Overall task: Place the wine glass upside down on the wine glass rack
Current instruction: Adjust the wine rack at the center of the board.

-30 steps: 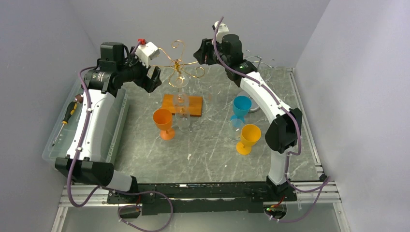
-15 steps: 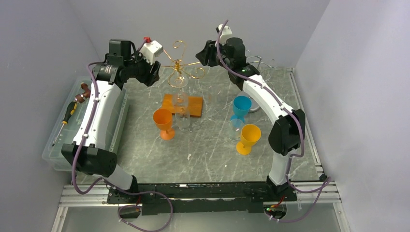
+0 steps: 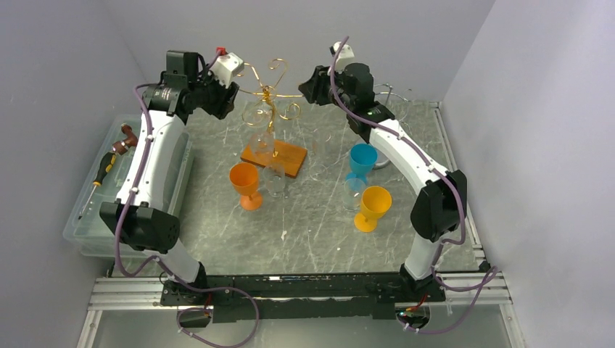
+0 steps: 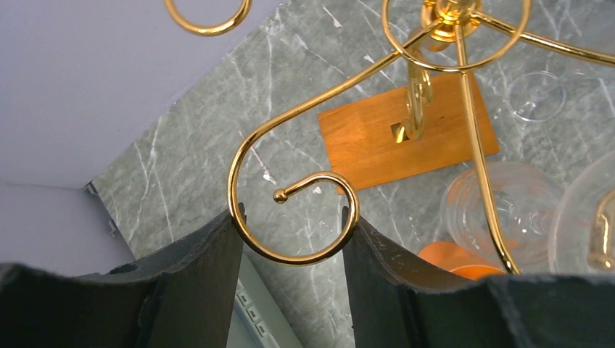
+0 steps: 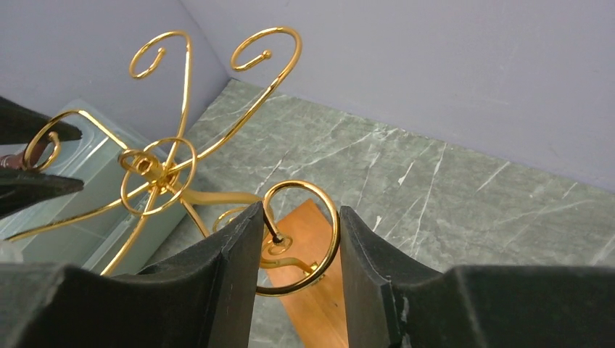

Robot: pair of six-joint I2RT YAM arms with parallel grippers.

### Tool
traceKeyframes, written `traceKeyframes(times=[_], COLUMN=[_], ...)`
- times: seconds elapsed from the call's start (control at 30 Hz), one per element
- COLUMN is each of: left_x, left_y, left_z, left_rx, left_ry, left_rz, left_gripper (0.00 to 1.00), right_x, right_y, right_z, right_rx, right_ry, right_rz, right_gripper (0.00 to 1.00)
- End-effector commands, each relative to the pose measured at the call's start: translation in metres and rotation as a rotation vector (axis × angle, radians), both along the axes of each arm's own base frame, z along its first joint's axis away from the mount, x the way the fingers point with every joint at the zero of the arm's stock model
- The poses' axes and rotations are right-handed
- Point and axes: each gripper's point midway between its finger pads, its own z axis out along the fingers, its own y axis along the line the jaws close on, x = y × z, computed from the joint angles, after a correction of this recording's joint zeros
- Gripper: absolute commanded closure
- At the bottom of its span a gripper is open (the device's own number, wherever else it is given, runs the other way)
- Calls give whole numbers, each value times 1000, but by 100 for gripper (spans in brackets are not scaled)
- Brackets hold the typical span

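Left gripper (image 4: 290, 233) and right gripper (image 5: 297, 246) have each clamped a curled arm of the gold wire wine glass rack (image 4: 415, 90), shifting it; the clear stemmed wine glass (image 3: 275, 181) stands unheld just beside its orange wooden base (image 3: 288, 154), not yet hung.

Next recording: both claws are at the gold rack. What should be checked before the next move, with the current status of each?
1. Left claw shut on a gold rack curl: ok.
2. Right claw shut on another curl: ok.
3. Wooden base flat on the table: cannot tell.
4. Clear wine glass picked up for hanging: not ok, neither claw holds one.
5. Orange goblet upright beside the base: ok.
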Motion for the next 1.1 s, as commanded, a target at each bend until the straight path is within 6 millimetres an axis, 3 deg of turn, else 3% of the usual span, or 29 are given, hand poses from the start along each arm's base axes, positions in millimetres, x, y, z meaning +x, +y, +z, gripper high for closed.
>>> traceKeyframes(times=[0.0,1.07], left_x=[30,88], left_y=[5,-1], left_z=[32,24], left_rx=[17,73], left_ry=[-143,-189], left_rz=[33,-10], left_gripper=[47,44], right_x=[-29,-100], right_y=[16,47], right_z=[10,-43], right_rx=[19,9], right_ry=[1,125], right_rz=[79,173], right_gripper=[77,85])
